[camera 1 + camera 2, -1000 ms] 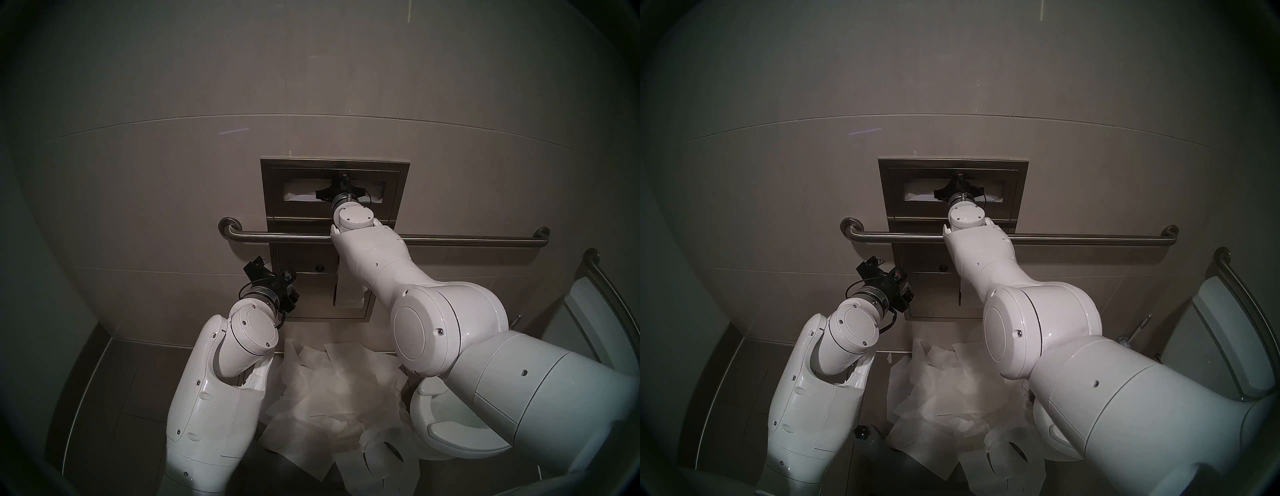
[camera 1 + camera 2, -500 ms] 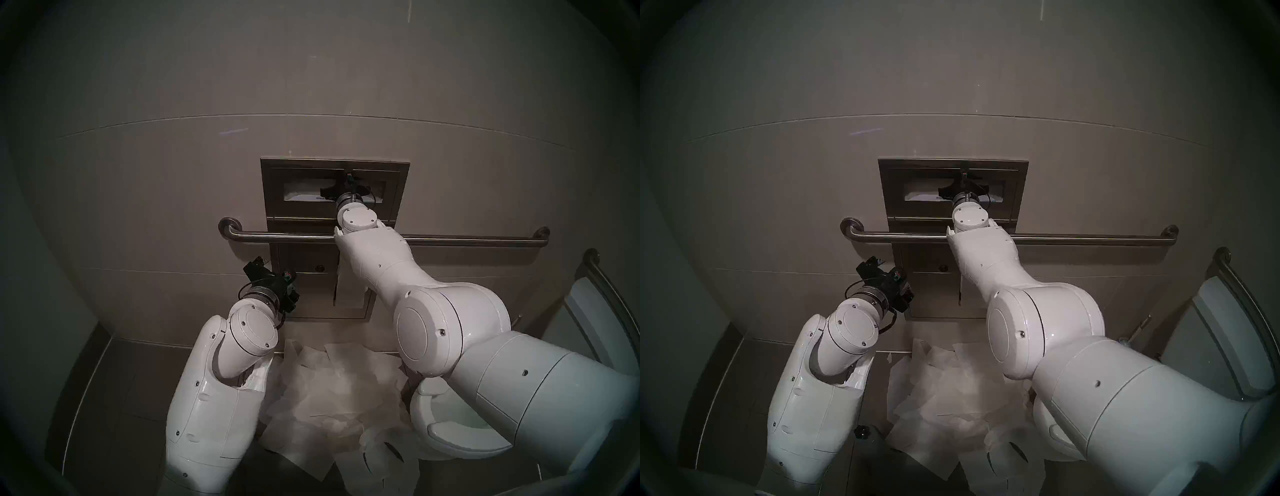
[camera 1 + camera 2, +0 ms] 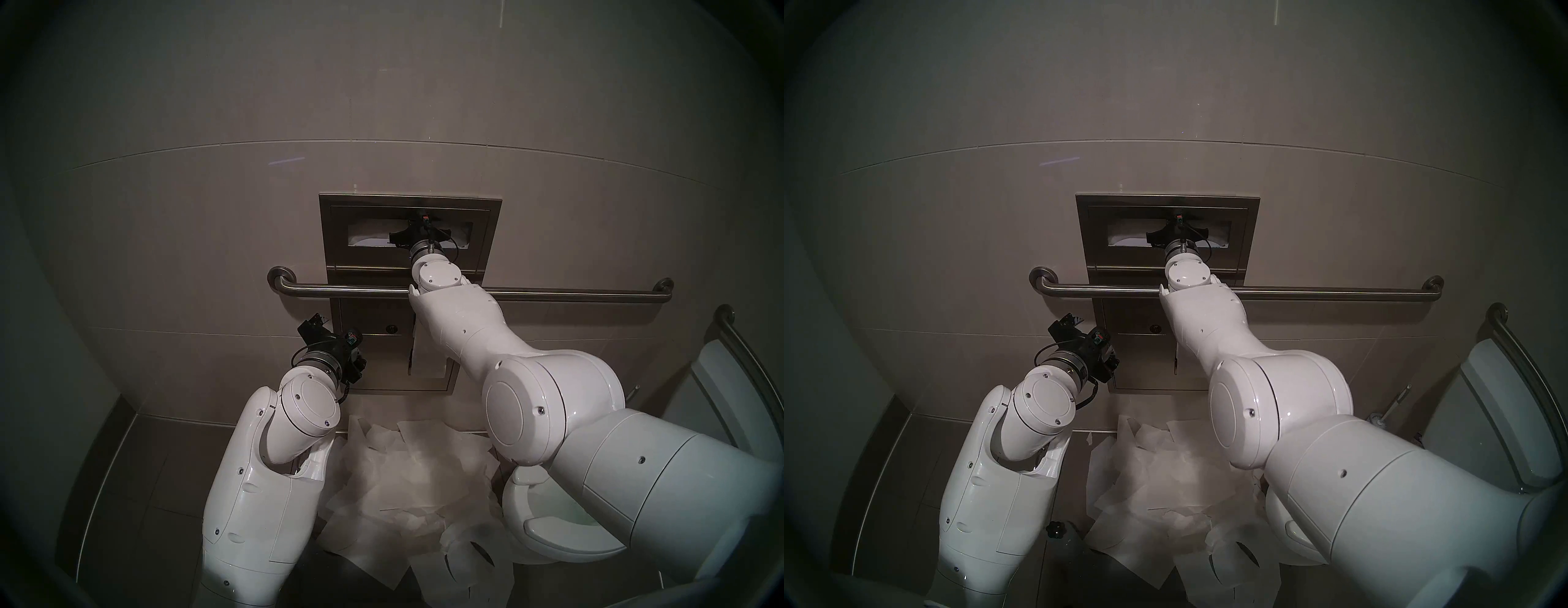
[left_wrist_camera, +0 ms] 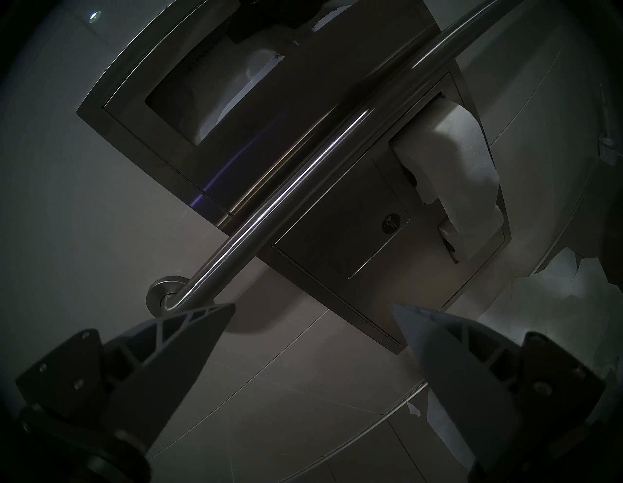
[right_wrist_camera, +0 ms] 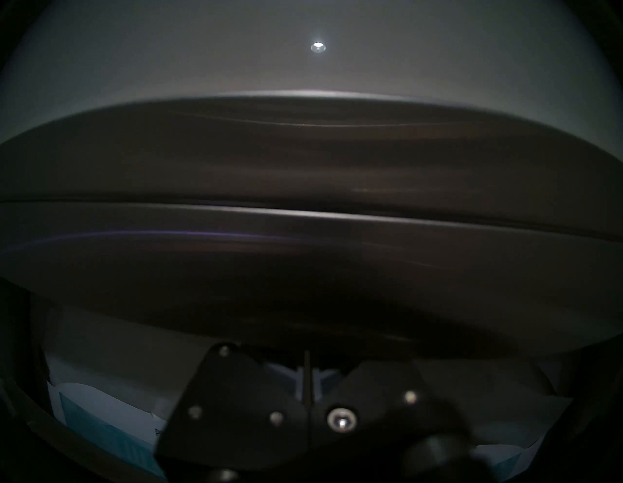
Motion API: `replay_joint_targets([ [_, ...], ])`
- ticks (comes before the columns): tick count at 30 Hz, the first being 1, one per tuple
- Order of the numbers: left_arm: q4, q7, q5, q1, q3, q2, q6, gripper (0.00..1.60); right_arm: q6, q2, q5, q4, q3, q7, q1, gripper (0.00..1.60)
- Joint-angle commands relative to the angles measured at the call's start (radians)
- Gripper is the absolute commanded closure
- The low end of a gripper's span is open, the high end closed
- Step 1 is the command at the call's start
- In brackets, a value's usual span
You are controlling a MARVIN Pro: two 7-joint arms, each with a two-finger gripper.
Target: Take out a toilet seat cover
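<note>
The toilet seat cover (image 3: 369,232) sits folded in the dispenser (image 3: 331,250) slot, above the grab bar (image 3: 551,293). The right gripper (image 3: 418,229), jaws closed, reaches into that slot, likely pinching a sheet; the contact is hidden. The left gripper (image 4: 313,310) waits spread and empty below the bar. One dispenser, two grippers.
</note>
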Motion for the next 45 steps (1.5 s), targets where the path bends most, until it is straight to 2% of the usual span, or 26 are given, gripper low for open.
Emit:
replay_joint_targets([
  [1,-0.029,0.005,0.002,-0.020,-0.002,0.000,-0.004,0.00,-0.043,-0.029,0.013,-0.021,0.006,-0.006,-0.112,1.60],
  [2,-0.028,0.005,0.002,-0.020,-0.002,-0.001,-0.004,0.00,-0.037,-0.035,0.020,0.007,0.011,-0.007,-0.110,1.60],
  [3,-0.027,0.005,0.001,-0.021,-0.001,0.001,-0.004,0.00,-0.040,-0.040,0.025,-0.021,0.014,-0.011,-0.156,1.60],
  [4,-0.026,0.005,0.001,-0.020,-0.002,0.000,-0.004,0.00,-0.050,-0.043,0.031,-0.004,0.020,-0.017,-0.176,1.60],
  [10,-0.023,0.005,0.002,-0.020,-0.002,-0.001,-0.004,0.00,-0.097,-0.045,0.042,0.024,0.033,-0.035,-0.181,1.60],
  [15,-0.020,0.006,0.001,-0.020,-0.002,0.000,-0.004,0.00,-0.146,-0.049,0.041,0.019,0.036,-0.048,-0.219,1.60],
  [16,-0.019,0.005,0.001,-0.021,-0.002,0.001,-0.004,0.00,-0.160,-0.051,0.037,-0.003,0.031,-0.048,-0.254,1.60],
  [18,-0.018,0.006,0.001,-0.020,-0.002,-0.001,-0.004,0.00,-0.179,-0.050,0.031,0.024,0.028,-0.052,-0.227,1.60],
  [19,-0.017,0.005,0.001,-0.020,-0.002,0.000,-0.004,0.00,-0.189,-0.050,0.028,0.001,0.024,-0.052,-0.254,1.60],
  [22,-0.016,0.006,0.001,-0.020,-0.002,0.000,-0.004,0.00,-0.208,-0.047,0.025,-0.002,0.022,-0.056,-0.249,1.60],
  [23,-0.015,0.005,0.001,-0.021,-0.001,0.001,-0.004,0.00,-0.220,-0.047,0.022,-0.019,0.019,-0.057,-0.269,1.60],
  [24,-0.015,0.006,0.001,-0.020,-0.002,-0.001,-0.004,0.00,-0.227,-0.045,0.019,-0.007,0.017,-0.057,-0.246,1.60],
  [33,-0.012,0.006,0.001,-0.022,-0.002,-0.001,-0.005,0.00,-0.282,-0.057,-0.020,-0.044,-0.027,-0.056,-0.334,1.60],
  [45,-0.012,0.007,0.001,-0.023,-0.002,-0.001,-0.005,0.00,-0.392,-0.034,-0.068,-0.153,-0.074,-0.077,-0.417,1.60],
])
